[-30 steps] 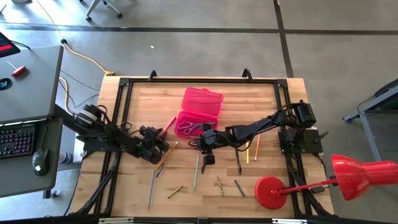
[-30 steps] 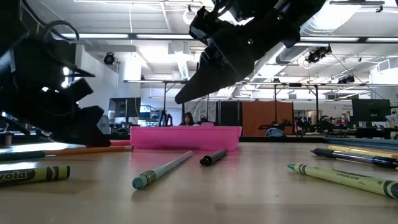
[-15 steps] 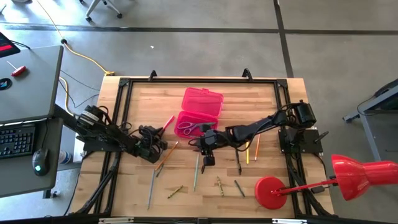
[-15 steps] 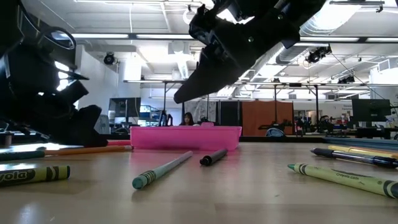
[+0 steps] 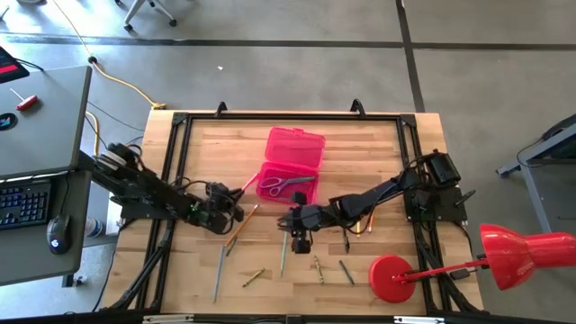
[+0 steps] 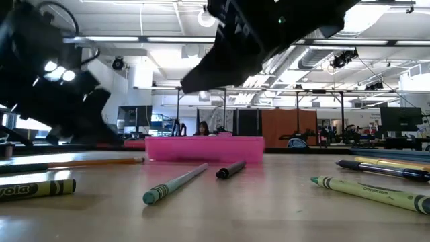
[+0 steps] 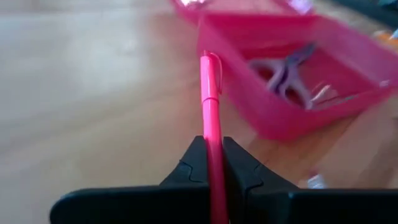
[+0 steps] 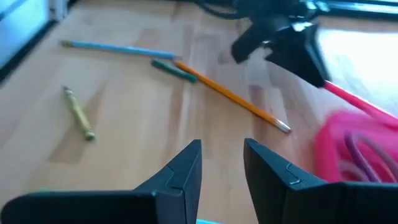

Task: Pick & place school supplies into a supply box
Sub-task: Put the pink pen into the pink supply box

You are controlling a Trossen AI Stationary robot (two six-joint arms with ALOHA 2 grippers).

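Note:
A pink pen (image 7: 210, 93) sticks out of my left gripper (image 7: 213, 155), which is shut on it at the table's left (image 5: 225, 205). The pen points at the open pink supply box (image 5: 288, 184), where purple-handled scissors (image 7: 289, 65) lie. My right gripper (image 8: 222, 158) is open and hovers near the table's middle (image 5: 300, 239), above a pale green pencil (image 5: 283, 256) that lies flat on the wood. It touches nothing. My left gripper pinches the pink pen near its rear end (image 7: 211, 134) between its two fingers. The fingers come from the table's left and lie along the pen. The pen's free end reaches toward the box wall (image 7: 249, 106). Whether that end rests on the table I cannot tell.
Loose pencils and crayons lie on the wood: an orange pencil (image 8: 230, 96), a blue one (image 8: 112, 48), a yellow-green crayon (image 8: 78, 112) and several near the front (image 5: 328, 268). A red lamp's round base (image 5: 391, 277) stands at the near right. The box lid (image 5: 295, 147) lies open behind the tray.
My left gripper has shut on the pink pen and has risen a little. My right gripper, still open, has moved toward the table's near edge, over the pale green pencil.

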